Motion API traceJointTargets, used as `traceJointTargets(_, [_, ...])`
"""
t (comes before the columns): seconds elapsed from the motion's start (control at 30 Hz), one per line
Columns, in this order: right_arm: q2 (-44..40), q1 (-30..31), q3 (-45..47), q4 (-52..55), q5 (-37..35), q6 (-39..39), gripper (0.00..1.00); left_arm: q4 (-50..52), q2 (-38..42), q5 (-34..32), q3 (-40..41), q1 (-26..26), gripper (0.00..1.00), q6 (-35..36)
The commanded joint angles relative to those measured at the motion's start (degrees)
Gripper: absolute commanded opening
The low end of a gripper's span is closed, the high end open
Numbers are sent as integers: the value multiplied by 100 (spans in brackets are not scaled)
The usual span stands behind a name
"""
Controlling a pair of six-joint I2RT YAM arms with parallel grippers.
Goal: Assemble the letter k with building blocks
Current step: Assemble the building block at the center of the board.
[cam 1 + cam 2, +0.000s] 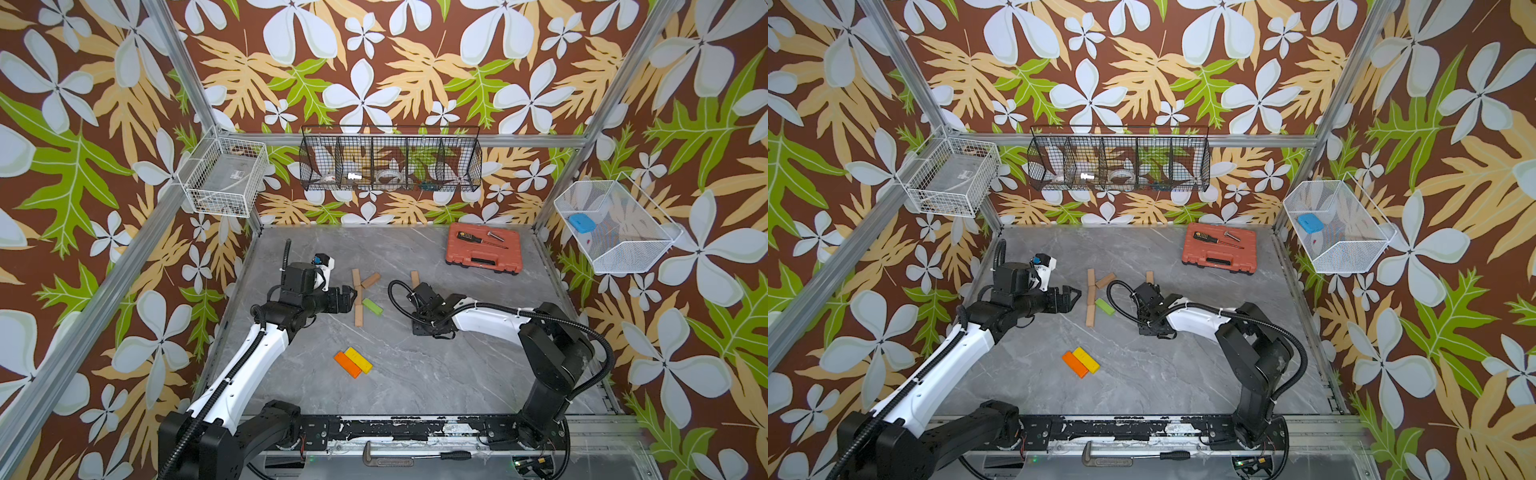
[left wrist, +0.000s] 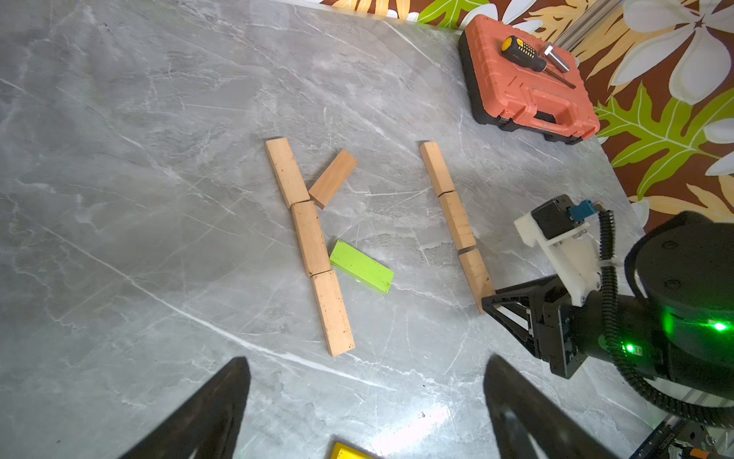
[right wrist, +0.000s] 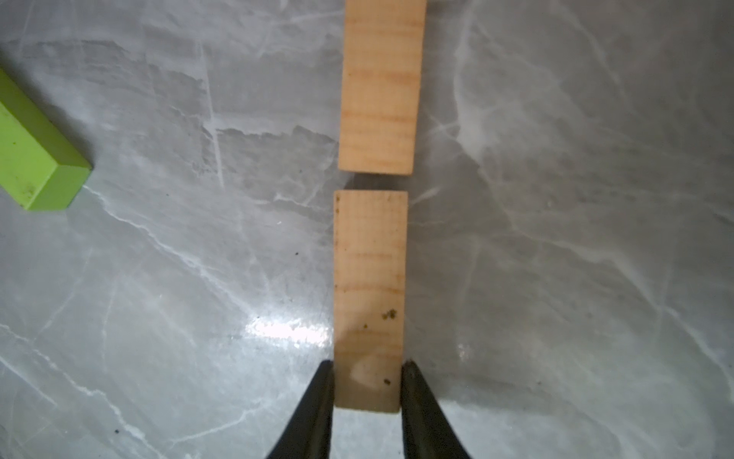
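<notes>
A column of three light wood building blocks lies end to end on the grey table. A slanted wood block touches its upper joint, and a green block angles off lower down. A second wood column lies to its right. My right gripper is around that column's nearest block, with a narrow gap to the block beyond it. My left gripper is open with nothing in it, just left of the first column. Orange and yellow blocks lie side by side nearer the front.
A red-orange tool case with a screwdriver on top sits at the back right of the table. Wire baskets hang on the walls. A wrench lies on the front rail.
</notes>
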State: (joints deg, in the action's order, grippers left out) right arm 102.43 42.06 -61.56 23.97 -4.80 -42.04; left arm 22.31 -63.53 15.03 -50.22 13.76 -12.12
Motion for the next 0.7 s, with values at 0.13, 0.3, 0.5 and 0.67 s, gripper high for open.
traceJointTargets(0.13, [-15, -1, 10, 3, -91, -103, 29, 2, -11, -35, -50, -6, 94, 21])
traceJointTargets(0.3, [25, 0, -20, -6, -61, -86, 31, 2, -2, -54, -41, -5, 94, 25])
traceJointTargets(0.5, [-105, -3, -40, 51, -35, -85, 35, 19, -19, -74, -43, -5, 94, 25])
traceJointTargets(0.67, [-388, 4, -164, 183, -61, -39, 39, 54, -46, -158, -50, -5, 94, 17])
